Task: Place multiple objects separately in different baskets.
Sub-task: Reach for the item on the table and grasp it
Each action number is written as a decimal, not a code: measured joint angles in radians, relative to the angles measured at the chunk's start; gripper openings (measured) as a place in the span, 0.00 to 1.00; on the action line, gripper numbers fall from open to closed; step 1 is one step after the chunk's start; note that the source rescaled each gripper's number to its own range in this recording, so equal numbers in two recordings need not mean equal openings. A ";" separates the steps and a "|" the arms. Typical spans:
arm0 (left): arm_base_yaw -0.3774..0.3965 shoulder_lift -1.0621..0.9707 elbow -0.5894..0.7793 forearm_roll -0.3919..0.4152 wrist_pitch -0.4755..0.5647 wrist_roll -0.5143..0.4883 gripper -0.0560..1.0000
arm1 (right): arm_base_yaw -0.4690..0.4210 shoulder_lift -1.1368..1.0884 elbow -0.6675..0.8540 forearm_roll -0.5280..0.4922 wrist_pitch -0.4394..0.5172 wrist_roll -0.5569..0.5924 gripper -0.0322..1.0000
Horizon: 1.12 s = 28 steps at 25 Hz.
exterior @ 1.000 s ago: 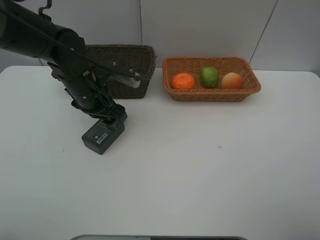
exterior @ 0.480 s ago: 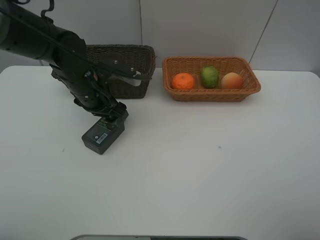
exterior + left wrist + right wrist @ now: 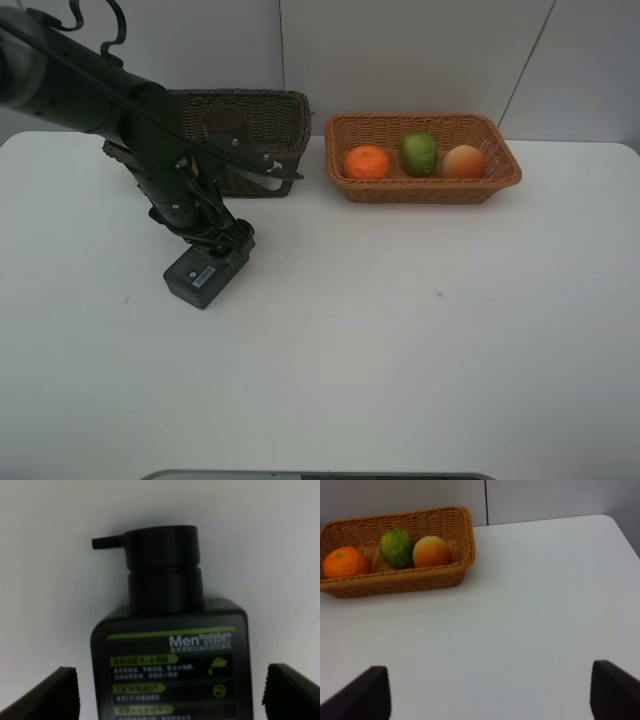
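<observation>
The dark green flat bottle (image 3: 205, 273) lies on the white table, label up, below the dark brown basket (image 3: 270, 120). In the left wrist view the bottle (image 3: 170, 650) shows its black cap and "Men" label. My left gripper (image 3: 228, 238) (image 3: 170, 692) hangs just over it, open, one fingertip (image 3: 50, 695) on each side of the body. The orange (image 3: 366, 162), green fruit (image 3: 419, 153) and red-orange fruit (image 3: 463, 161) lie in the light tan basket (image 3: 420, 192). My right gripper (image 3: 495, 695) is open and empty, out of the exterior view. The pink bottle and mauve cup are not visible.
The two baskets stand side by side at the back of the table, against the wall. The dark basket's inside is shadowed and partly hidden by my left arm (image 3: 120, 95). The table's edge (image 3: 620, 530) runs to one side of the tan basket (image 3: 395, 582).
My left arm has shifted slightly over the dark basket's front and its gripper has settled closer onto the bottle. The bottle and the fruits have not moved.
</observation>
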 joint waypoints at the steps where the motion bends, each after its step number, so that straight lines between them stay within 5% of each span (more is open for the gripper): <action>1: 0.000 0.002 0.000 0.001 0.001 0.000 0.96 | 0.000 0.000 0.000 0.000 0.000 0.000 0.78; 20: 0.000 0.086 0.000 0.010 0.003 0.005 0.96 | 0.000 0.000 0.000 0.000 0.000 0.000 0.78; 23: 0.000 0.087 0.000 0.016 0.002 0.005 0.84 | 0.000 0.000 0.000 0.000 0.000 0.000 0.78; 28: -0.002 0.087 -0.001 0.026 0.002 0.005 0.83 | 0.000 0.000 0.000 0.000 0.000 0.000 0.78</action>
